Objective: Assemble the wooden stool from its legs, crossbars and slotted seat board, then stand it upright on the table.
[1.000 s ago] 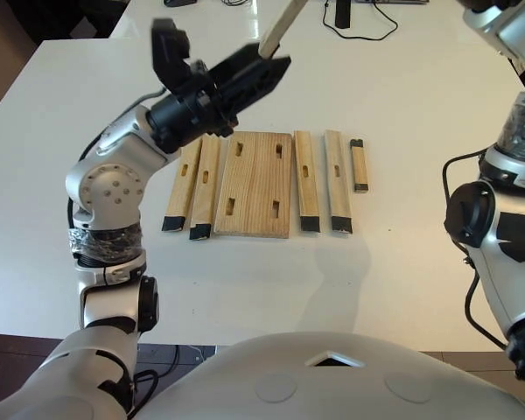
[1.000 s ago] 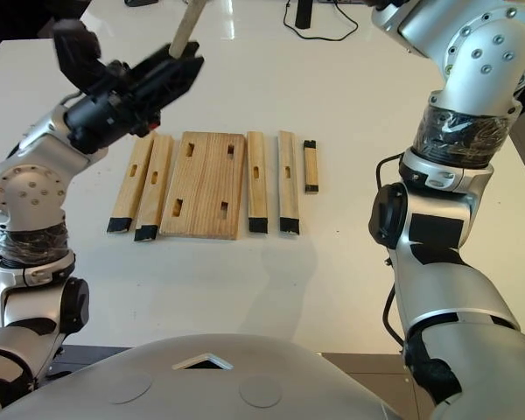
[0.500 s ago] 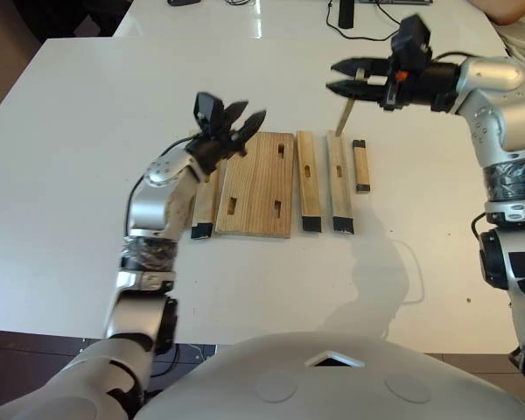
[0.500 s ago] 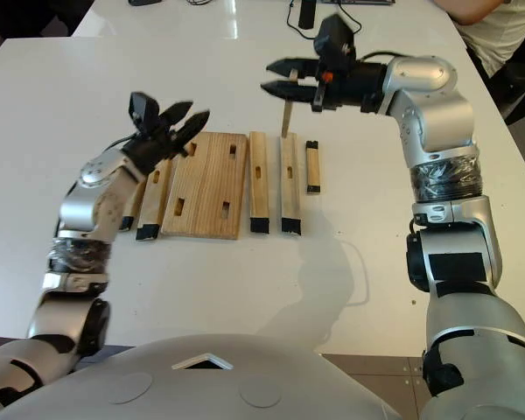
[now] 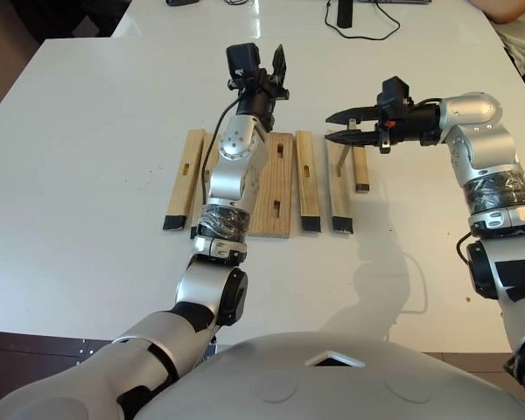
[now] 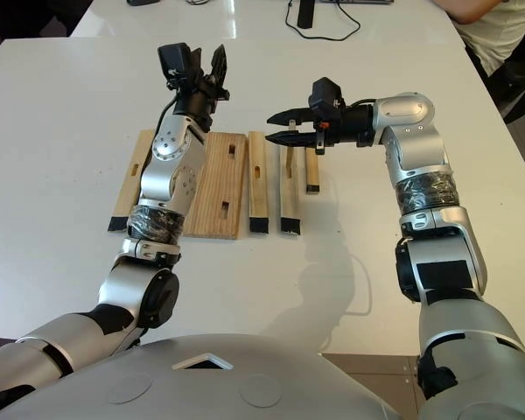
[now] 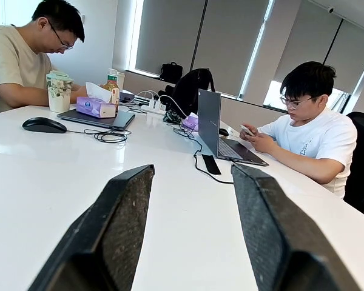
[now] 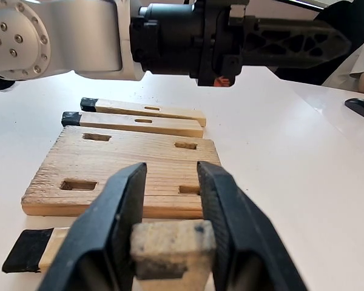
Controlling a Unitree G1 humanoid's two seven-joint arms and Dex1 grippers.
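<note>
The slotted seat board [image 5: 276,188] lies flat mid-table, partly hidden under my left arm. Two legs lie to its left; two more legs [image 5: 306,182] [image 5: 336,188] and a short crossbar [image 5: 360,168] lie to its right. My right gripper [image 5: 331,128] hovers over the right-hand legs, shut on a thin crossbar [image 5: 343,154] that hangs down from it. The right wrist view shows that crossbar's end [image 8: 173,245] pinched between the fingers [image 8: 124,206]. My left gripper [image 5: 264,66] is open, beyond the board's far edge, pointing away over the table [image 7: 42,176].
Black cables and a small dark device [image 5: 343,12] lie at the table's far edge. A mouse [image 7: 43,125], a laptop [image 7: 213,127] and seated people are farther off. Bare white tabletop extends left and in front of the parts.
My left arm has swung from above the left legs to beyond the board's far edge, the gripper staying open. The right gripper has come lower and nearer with the crossbar.
</note>
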